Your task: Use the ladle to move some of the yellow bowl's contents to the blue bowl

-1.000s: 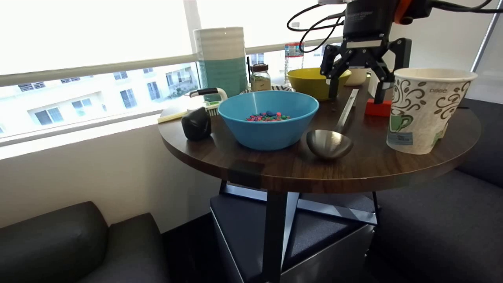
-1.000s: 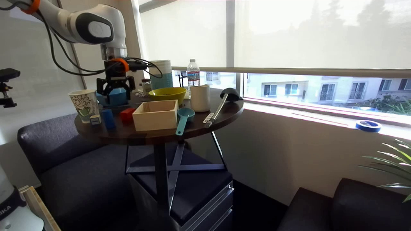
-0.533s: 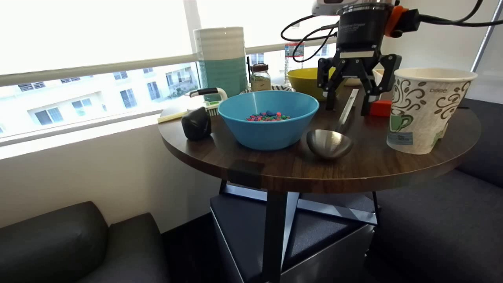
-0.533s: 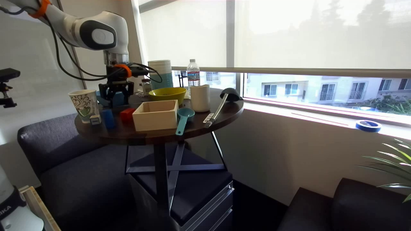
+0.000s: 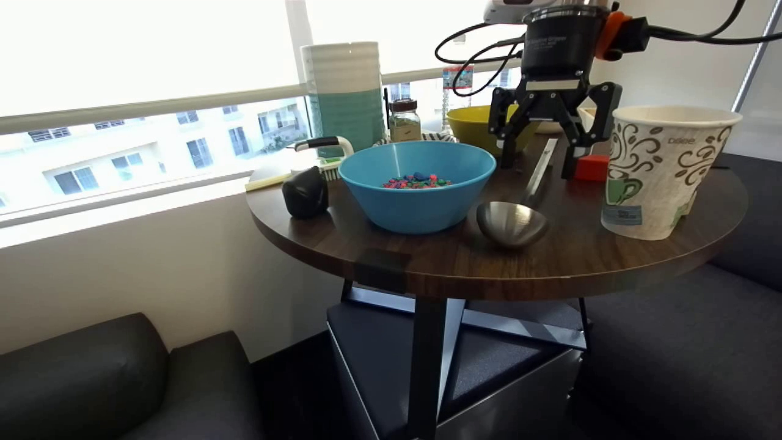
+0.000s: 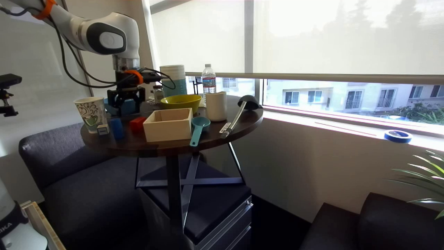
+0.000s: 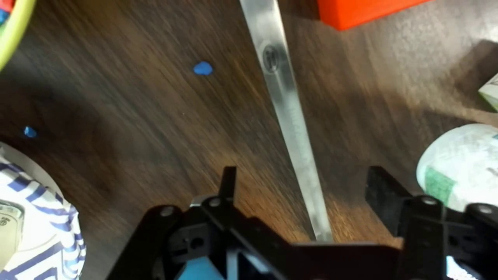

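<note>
Daylight glows through lowered shades (image 6: 333, 38) beside a round, dark wood-grained table (image 5: 452, 260), with dark upholstered seating (image 6: 79, 170) and a pale wall (image 5: 189, 281) close by and a drawer cabinet (image 6: 225, 222) beneath. On the tabletop, the ladle (image 5: 512, 223) lies just beside the blue bowl (image 5: 415, 208), its long handle running back between the yellow bowl (image 5: 470, 127) and a red block (image 6: 137, 124). The gripper (image 5: 539, 160) hangs above, fingers (image 7: 228, 182) spread and released, one on each side of the handle in the wrist view. The ladle's round cup shows in an exterior view, along with pink, blue and green bits (image 5: 418, 181) inside the blue bowl and a black object (image 5: 305, 192) near the table's edge. The wrist view takes in the handle alone of the ladle but brings out two blue specks (image 7: 202, 68) on the wood and colored pieces (image 7: 5, 4) inside the yellow bowl's rim. In an exterior view, the gripper partly covers the blue bowl, while a turquoise scoop (image 6: 197, 130), a roll of blue tape (image 6: 398, 136) on the window sill (image 6: 353, 129) and green leaves (image 6: 426, 173) are visible from that angle only. A patterned paper cup (image 5: 650, 171) stands upright in both exterior views.
</note>
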`<state>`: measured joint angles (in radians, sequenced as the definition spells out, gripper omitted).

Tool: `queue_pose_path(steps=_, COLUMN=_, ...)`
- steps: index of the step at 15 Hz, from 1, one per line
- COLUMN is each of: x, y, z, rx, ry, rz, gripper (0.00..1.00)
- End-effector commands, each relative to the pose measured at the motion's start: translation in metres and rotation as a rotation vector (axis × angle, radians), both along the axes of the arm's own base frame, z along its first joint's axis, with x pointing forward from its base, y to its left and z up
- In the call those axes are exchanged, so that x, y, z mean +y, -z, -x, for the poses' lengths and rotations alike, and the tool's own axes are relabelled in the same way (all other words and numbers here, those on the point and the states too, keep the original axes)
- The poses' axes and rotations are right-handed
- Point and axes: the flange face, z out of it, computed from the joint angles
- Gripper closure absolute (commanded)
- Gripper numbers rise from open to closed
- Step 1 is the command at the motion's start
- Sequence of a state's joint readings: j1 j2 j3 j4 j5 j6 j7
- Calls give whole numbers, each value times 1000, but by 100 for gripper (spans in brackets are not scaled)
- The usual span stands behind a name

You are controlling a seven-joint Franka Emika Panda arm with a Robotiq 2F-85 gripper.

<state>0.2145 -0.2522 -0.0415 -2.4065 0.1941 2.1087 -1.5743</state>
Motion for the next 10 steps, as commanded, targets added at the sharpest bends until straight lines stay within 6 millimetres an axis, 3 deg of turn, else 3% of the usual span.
queue_pose_path(steps=1, x=-4, y=3, z=-2, rx=-19, ry=5, rz=3, gripper=8)
queue_pose_path(steps=3, x=-6, y=5, z=-3, rx=-14, ry=10, rz=11, gripper=22)
queue_pose_path(steps=4, x=-7, y=6, z=-3, rx=-14, ry=13, rz=12, gripper=38)
queue_pose_path(steps=6, x=-8, y=6, z=-3, rx=-12, ry=15, rz=11, gripper=47)
queue_pose_path(steps=10, x=-10, y=8, z=-3, rx=-6, ry=17, rz=9, gripper=76)
